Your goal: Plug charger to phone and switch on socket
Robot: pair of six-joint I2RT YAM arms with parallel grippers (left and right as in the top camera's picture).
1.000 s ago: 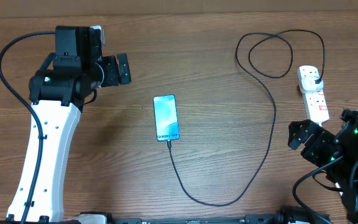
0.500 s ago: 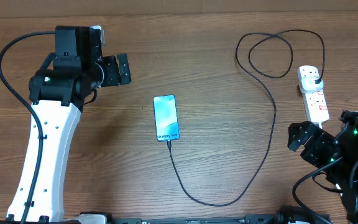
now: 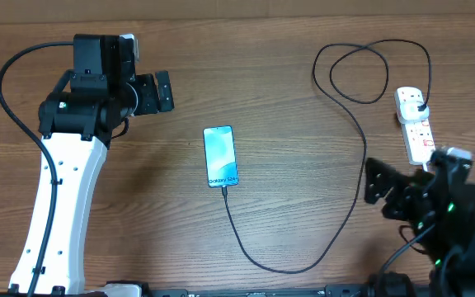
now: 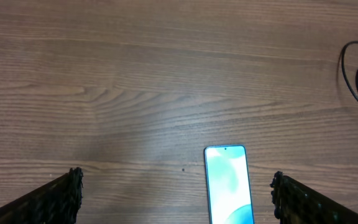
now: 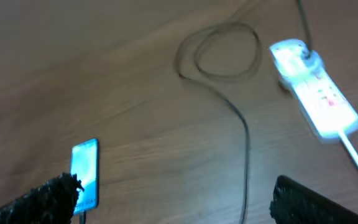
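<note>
charger (image 3: 364, 157): tip at phone's (image 3: 220, 156) bottom edge
left end effector (image 3: 155, 92): apart, up-left of phone
right end effector (image 3: 378, 188): apart, phone's right

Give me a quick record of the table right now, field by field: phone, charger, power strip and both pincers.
phone: lying flat mid-table, screen lit
charger: tip meets the phone's lower edge; cable loops round to its plug at the socket's far end
socket: white strip on the right side; switch state cannot be read
left pincer: open, empty, apart from the phone
right pincer: open, empty, beside the cable near the socket
</note>
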